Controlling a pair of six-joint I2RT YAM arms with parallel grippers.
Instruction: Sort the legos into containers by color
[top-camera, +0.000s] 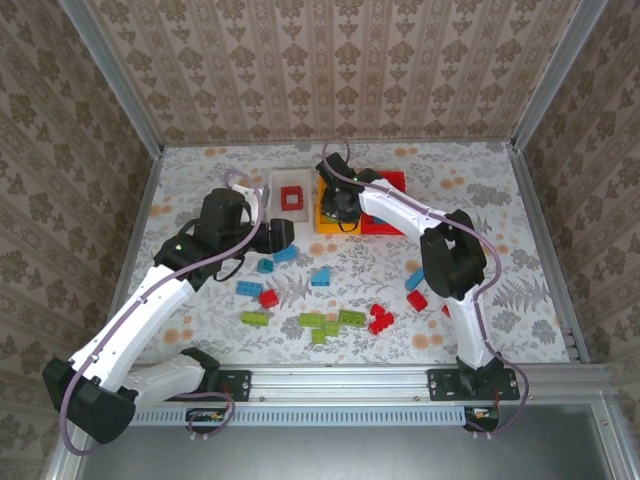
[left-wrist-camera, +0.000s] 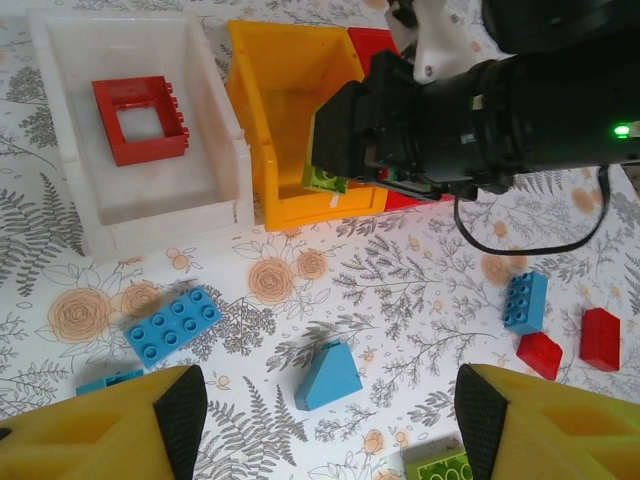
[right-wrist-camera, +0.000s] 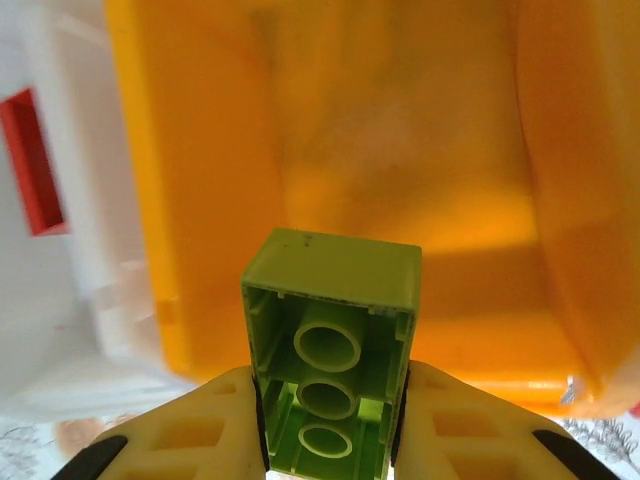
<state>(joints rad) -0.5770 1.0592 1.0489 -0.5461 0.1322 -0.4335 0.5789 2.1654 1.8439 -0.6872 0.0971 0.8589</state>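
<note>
My right gripper (right-wrist-camera: 330, 425) is shut on a lime green lego (right-wrist-camera: 330, 300), hollow underside toward the camera, held over the inside of the yellow-orange container (right-wrist-camera: 400, 130). In the left wrist view that green lego (left-wrist-camera: 325, 180) hangs at the yellow container's (left-wrist-camera: 290, 80) near wall. The white container (left-wrist-camera: 70, 190) holds a hollow red square frame (left-wrist-camera: 140, 120). A red container (top-camera: 392, 182) stands right of the yellow one. My left gripper (left-wrist-camera: 330, 415) is open above a blue wedge lego (left-wrist-camera: 327, 378) lying on the table, with nothing between its fingers.
Loose legos lie on the flowered table: a blue flat one (left-wrist-camera: 172, 325) at left, a blue one (left-wrist-camera: 525, 300) and two red ones (left-wrist-camera: 540, 355) at right, a green one (left-wrist-camera: 440, 465) close by. Green (top-camera: 330, 322) and red (top-camera: 380, 318) legos lie nearer the bases.
</note>
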